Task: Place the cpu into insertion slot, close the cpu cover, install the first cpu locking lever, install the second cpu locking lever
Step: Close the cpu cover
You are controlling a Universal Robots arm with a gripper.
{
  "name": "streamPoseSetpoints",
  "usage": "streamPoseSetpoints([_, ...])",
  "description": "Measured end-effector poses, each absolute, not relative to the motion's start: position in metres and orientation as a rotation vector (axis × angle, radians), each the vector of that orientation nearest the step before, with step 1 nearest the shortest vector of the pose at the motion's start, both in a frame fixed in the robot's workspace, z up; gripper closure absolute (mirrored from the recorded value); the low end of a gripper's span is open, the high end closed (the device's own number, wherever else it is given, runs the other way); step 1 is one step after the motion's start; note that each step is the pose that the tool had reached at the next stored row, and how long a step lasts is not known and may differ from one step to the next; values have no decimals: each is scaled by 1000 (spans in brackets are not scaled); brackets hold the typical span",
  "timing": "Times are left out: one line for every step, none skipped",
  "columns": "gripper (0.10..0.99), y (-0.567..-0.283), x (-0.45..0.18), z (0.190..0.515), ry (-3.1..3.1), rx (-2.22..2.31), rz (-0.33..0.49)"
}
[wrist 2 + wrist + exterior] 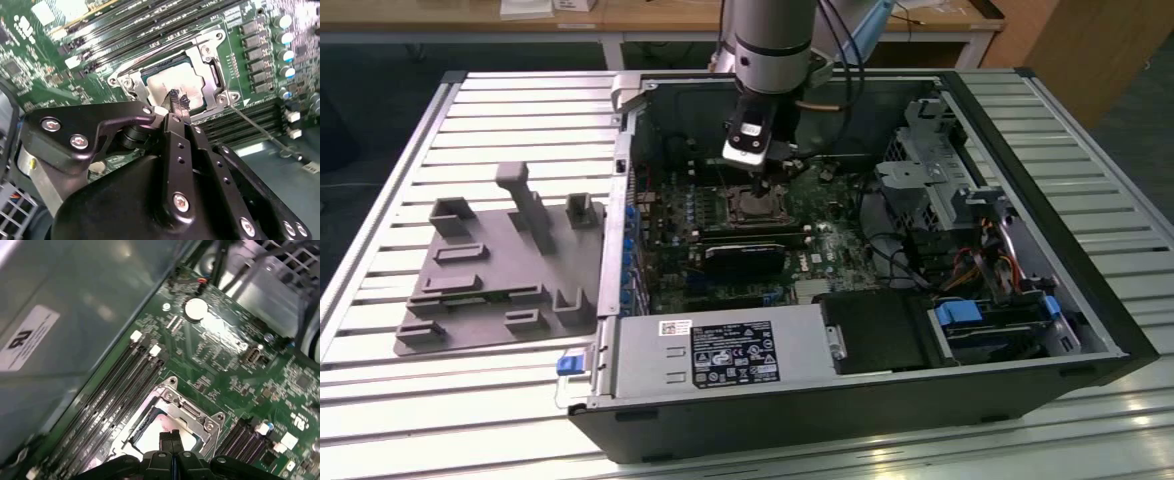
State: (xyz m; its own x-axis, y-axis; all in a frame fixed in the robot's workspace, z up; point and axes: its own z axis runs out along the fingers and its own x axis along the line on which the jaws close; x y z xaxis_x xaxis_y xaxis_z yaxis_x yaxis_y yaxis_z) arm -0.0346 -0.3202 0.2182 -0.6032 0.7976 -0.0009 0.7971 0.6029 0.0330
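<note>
The cpu (167, 80) lies flat in the insertion slot (754, 205), its dull silver top showing in both wrist views (147, 440). The silver cpu cover (134, 86) frames the chip and appears to lie down around it, its edge (189, 412) bright against the green board. My gripper (770, 172) hangs straight over the socket, shut, with nothing seen between its fingers. Its black tips (175, 96) sit at the chip's edge, touching or just above it (170, 436). A thin metal lever rod (260, 131) runs from a socket corner out over the memory slots.
The computer case (630, 150) lies open on a slatted table. Long black memory slots (150, 25) flank the socket. A black block (744, 258) and the silver power supply (720, 350) sit nearer the camera. A grey fixture plate (500, 270) stands at the exterior view's left.
</note>
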Motion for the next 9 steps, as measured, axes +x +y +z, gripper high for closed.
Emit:
streamPoseSetpoints([984, -320, -35, 218, 2811, 1367, 46])
streamPoseSetpoints([984, -320, -35, 218, 2824, 1342, 46])
streamPoseSetpoints([984, -320, -35, 218, 2836, 1317, 46])
streamPoseSetpoints([984, -320, -35, 218, 2849, 1289, 46])
streamPoseSetpoints([984, -320, -35, 218, 2861, 1263, 47])
streamPoseSetpoints([984, -320, -35, 218, 2872, 1237, 47])
streamPoseSetpoints([984, -320, -35, 218, 2883, 1212, 47])
streamPoseSetpoints([984, -320, -35, 218, 2894, 1186, 47])
streamPoseSetpoints([984, -320, -35, 218, 2905, 1160, 47])
